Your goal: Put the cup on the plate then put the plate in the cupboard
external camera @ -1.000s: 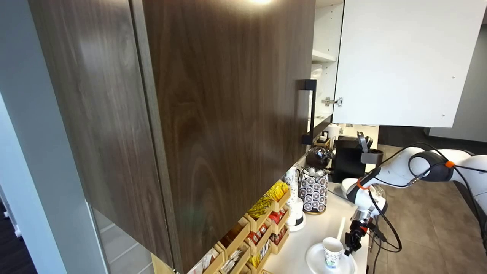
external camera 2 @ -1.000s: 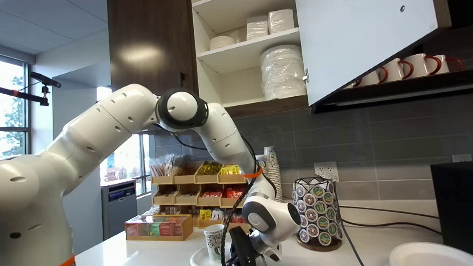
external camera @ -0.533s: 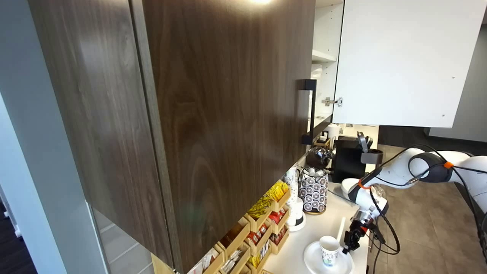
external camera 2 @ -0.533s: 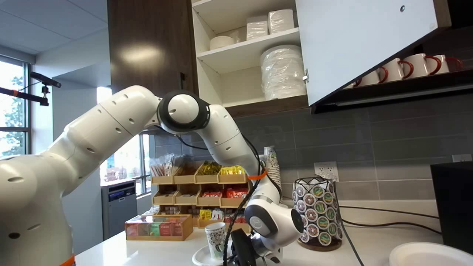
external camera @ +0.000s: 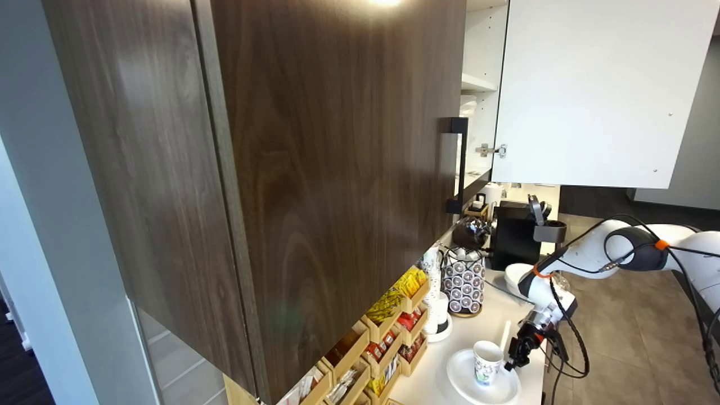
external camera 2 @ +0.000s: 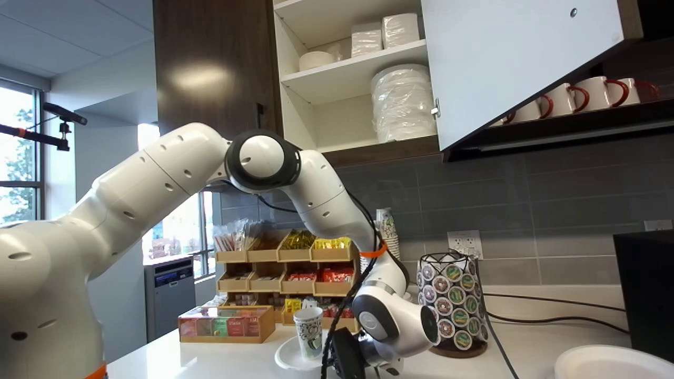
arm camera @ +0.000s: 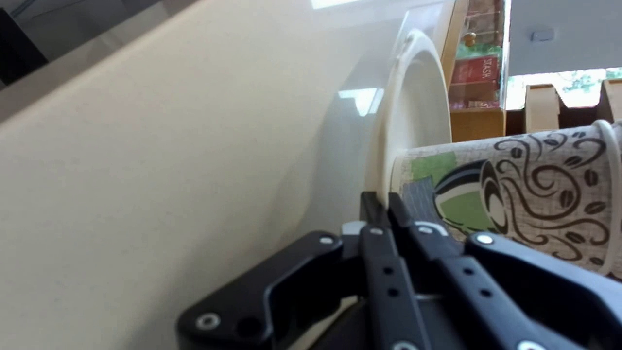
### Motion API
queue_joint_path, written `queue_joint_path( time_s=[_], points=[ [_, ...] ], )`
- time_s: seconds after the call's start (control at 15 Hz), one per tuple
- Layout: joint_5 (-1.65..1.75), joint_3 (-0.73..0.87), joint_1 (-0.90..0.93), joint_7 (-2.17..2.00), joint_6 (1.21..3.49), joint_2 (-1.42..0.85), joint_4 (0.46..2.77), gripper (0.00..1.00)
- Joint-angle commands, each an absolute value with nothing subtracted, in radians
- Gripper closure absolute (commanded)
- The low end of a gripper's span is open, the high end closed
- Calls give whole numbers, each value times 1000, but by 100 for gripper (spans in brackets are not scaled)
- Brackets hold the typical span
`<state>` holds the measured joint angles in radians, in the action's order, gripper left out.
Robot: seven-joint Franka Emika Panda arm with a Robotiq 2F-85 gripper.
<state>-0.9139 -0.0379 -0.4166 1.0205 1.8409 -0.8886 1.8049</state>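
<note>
Already the cup [arm camera: 515, 194] stands on the plate [external camera: 461, 374], whose rim the tool [arm camera: 383, 197] clenches, seemingly just clear of the table [arm camera: 194, 160]; the remaining step, I judge, is carrying both up into the open cupboard [external camera 2: 337, 116].

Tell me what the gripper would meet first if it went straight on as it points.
The plate, whose rim the gripper pinches. Beyond that, the cup standing on the plate looks next in line, though depth is hard to judge.
</note>
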Motion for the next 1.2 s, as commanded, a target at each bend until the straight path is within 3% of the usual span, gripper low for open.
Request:
queue_joint_path(
  time_s=[0.0, 1.13],
  points=[
    [-961, -22, -424, 1076, 1781, -900, 1786, 95],
    [-974, 77, -397, 1105, 1617, -597, 1920, 94]
  ],
)
